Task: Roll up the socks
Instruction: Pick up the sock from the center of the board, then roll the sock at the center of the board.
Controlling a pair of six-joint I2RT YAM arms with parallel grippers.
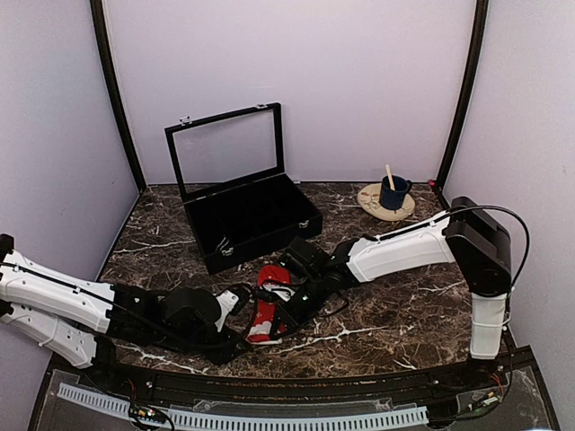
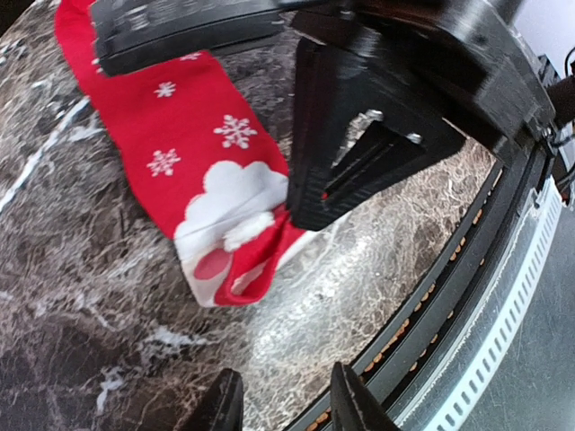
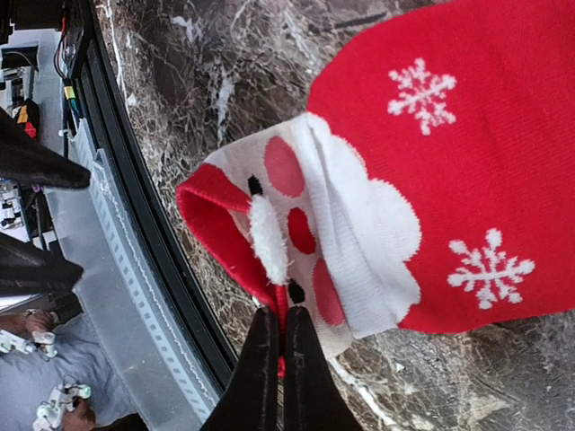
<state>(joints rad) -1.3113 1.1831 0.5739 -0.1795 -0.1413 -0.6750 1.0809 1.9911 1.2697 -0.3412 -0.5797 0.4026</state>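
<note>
My right tool (image 3: 277,316) is clamped on the socks (image 3: 467,180), its two fingers pressed together on the red edge of the opening at the white-banded end. The cuff gapes a little just beside that grip, showing red inside. From there the rest of the red fabric, dotted with white snowflakes, stretches away from the tool and lies flat on the dark marbled surface (image 2: 81,296). My left tool (image 2: 286,373) stands about half open with nothing between its fingers, only bare surface showing in the gap. It sits low, just short of the banded end and apart from the fabric, and it faces my right tool across that end. Its fingertips do not touch the surface. Seen from above, the socks lie between my two tools, one closing in from each side. Beyond both tools, farther from me, a black case (image 1: 256,220) stands with its lid raised. Well off past my right tool, a blue cup (image 1: 393,193) holding a wooden stick sits on a round wooden plate (image 1: 373,206).
</note>
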